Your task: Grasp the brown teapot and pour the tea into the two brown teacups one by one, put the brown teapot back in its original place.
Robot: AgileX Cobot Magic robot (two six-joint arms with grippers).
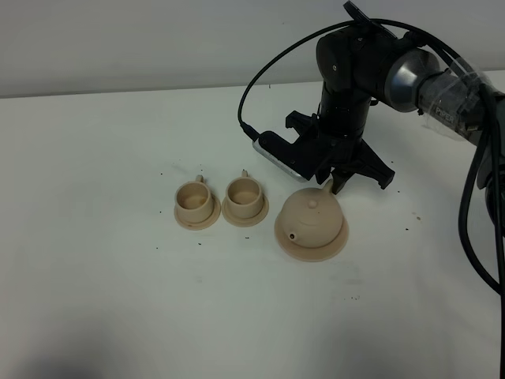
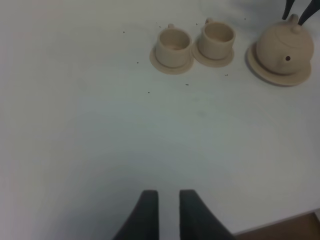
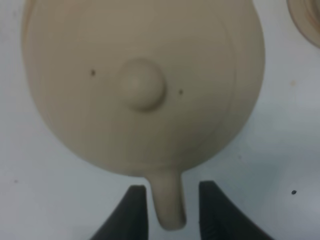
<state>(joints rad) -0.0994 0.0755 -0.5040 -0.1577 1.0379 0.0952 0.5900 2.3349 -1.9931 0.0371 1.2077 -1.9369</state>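
The brown teapot (image 1: 310, 223) (image 2: 285, 47) (image 3: 145, 85) sits lid on, upright, on its wide saucer (image 1: 338, 245) (image 2: 260, 70), the original place. My right gripper (image 1: 332, 186) (image 3: 172, 200) is low behind the pot. It is open, with one finger on each side of the stub handle (image 3: 167, 207) and a slim gap showing. The two brown teacups (image 1: 193, 201) (image 1: 244, 195) (image 2: 173, 46) (image 2: 217, 37) stand on small saucers to the pot's left. The tea is hidden. My left gripper (image 2: 169, 200) hovers over bare table, fingers slightly apart, holding nothing.
Small dark specks dot the white table (image 1: 118, 300) around the cups. The right arm's cables (image 1: 473, 197) hang at the right edge. The table's near edge (image 2: 300, 222) shows by the left gripper. A cup saucer rim (image 3: 307, 20) lies close to the pot.
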